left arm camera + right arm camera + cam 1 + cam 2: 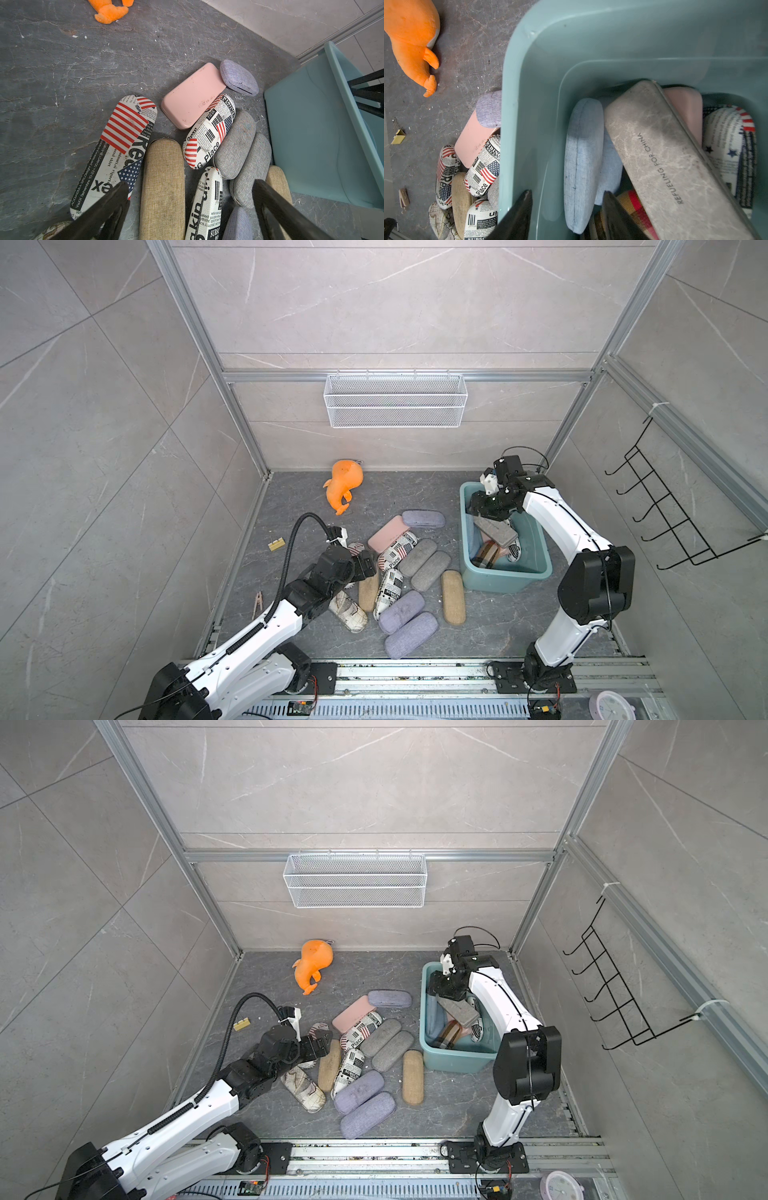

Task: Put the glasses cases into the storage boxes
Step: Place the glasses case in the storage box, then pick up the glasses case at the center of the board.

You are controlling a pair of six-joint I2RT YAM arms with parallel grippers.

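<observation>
Top views, box: teal storage box [503, 585] on the dark floor [291, 506], just beside the loose pile [417, 558]; at least 5 glasses cases [488, 553] inside, grey marbled case [496, 533] tilted on top.
Top views, pile: about 12 cases outside the box, lilac, pink, grey, tan and newspaper-print; orange plush toy [313, 965] well apart.
Left wrist, gripper: left gripper [190, 182] spread wide and empty, low over tan case [164, 187] and newspaper-print case [205, 207].
Left wrist, next move: probably a pick; calls for centring on 1 case, across its narrow width, without pinching a neighbour.
Right wrist, gripper: right gripper [566, 192] above the box's contents, jaws parted, nothing between them.
Right wrist, contents: blue case [583, 155] on edge near the wall; grey marbled case leaning over pink case [685, 112], plaid case [637, 207] and flag-print case [724, 145].
Right wrist, step: looks like a drop-off ending; next, lift clear of the rim.
</observation>
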